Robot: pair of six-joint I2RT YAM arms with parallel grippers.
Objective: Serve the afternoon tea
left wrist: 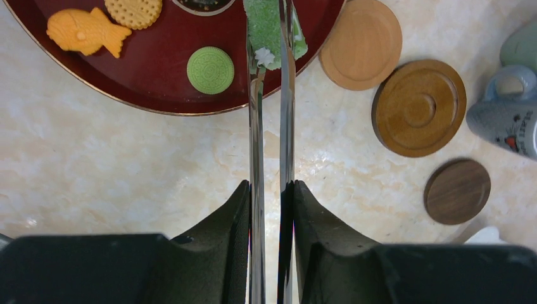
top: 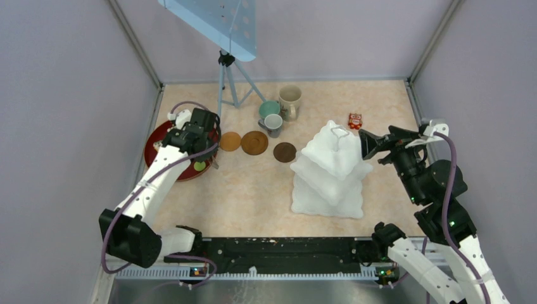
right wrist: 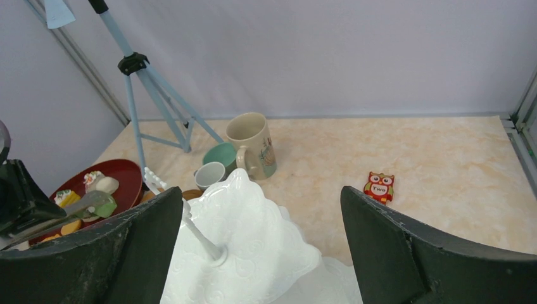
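My left gripper [left wrist: 272, 185] is shut on the long metal tongs [left wrist: 256, 126], and it shows in the top view [top: 206, 149] over the dark-red tray [left wrist: 158, 95]. The tongs pinch a green toy cake [left wrist: 269, 25] at the tray's near edge. A fish cookie [left wrist: 82, 30], a round biscuit [left wrist: 133, 9] and a green round cookie [left wrist: 210, 69] lie on the tray. My right gripper [right wrist: 261, 190] is open and empty beside the top tier of the white stand [top: 332, 168]. Three coasters [top: 230, 140] [top: 254, 142] [top: 284, 152] lie between the tray and the stand.
The beige mug [top: 290, 100], teal mug [top: 268, 109] and grey mug [top: 273, 123] stand together at the back. A blue tripod [top: 226, 82] stands to the left of them. A small red owl card [top: 354, 120] lies at the back right. Walls enclose the table.
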